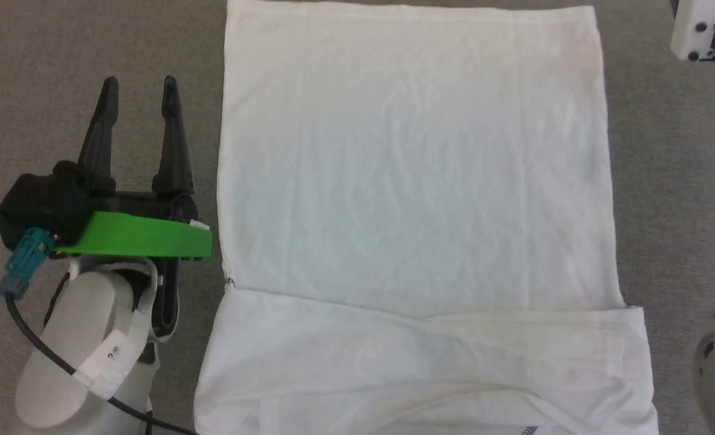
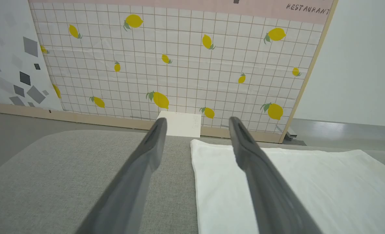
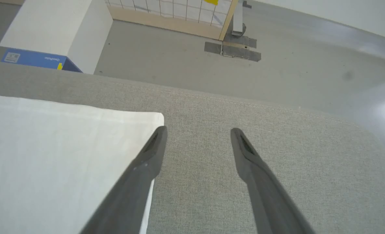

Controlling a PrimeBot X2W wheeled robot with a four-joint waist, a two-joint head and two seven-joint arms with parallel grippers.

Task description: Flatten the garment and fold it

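You see the shirt (image 1: 415, 181) lying on the bench (image 1: 92, 36). The left hand (image 1: 139, 83) is just beside its left edge, and the right hand (image 3: 199, 130) is at its far right corner. Behind the bench, a box (image 2: 181, 123) stands on the floor in front of a screen (image 2: 179, 58).

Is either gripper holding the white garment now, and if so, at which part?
Nothing is held. The left gripper is open beside the garment; the right gripper is open near its far corner.

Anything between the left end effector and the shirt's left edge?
No: head view shows a bare strip of grey padded surface between left end effector and garment.
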